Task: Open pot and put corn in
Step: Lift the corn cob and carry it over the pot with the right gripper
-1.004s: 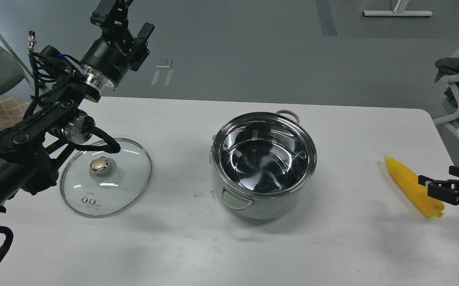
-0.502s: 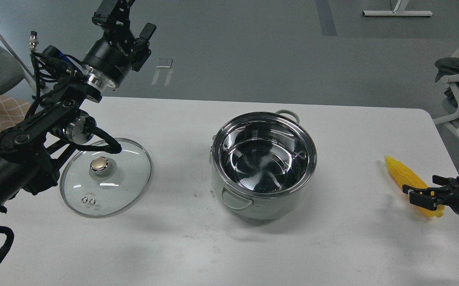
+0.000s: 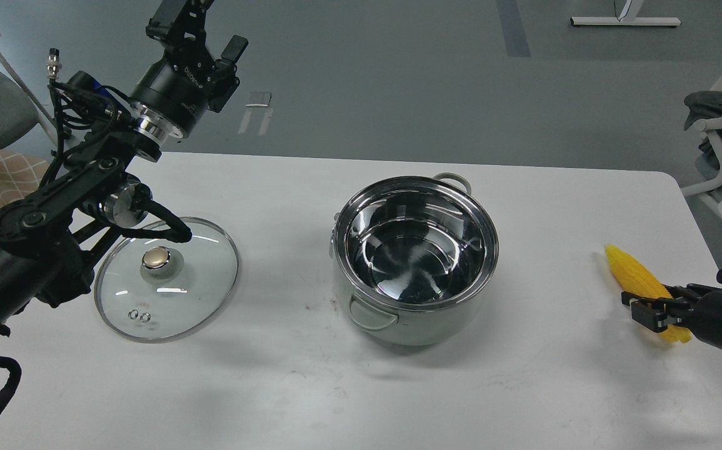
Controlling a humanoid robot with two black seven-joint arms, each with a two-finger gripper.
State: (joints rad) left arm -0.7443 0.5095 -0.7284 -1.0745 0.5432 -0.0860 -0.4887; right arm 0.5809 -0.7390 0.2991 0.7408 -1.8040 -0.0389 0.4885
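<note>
My left jaws (image 3: 201, 28) hang raised and apart with nothing in them, far off to the left of the work, and below them the flat glass lid (image 3: 167, 278) with its gold knob lies on the white surface (image 3: 285, 375). The pot (image 3: 416, 259), shiny steel and mirror-smooth inside, stands open between both jaws. My right jaws (image 3: 639, 305) straddle the corn (image 3: 632, 275), but I cannot tell whether they have closed on it. It is tapered, round and ribbed with kernels; gripped off-centre, I judge it could roll or slip.
</note>
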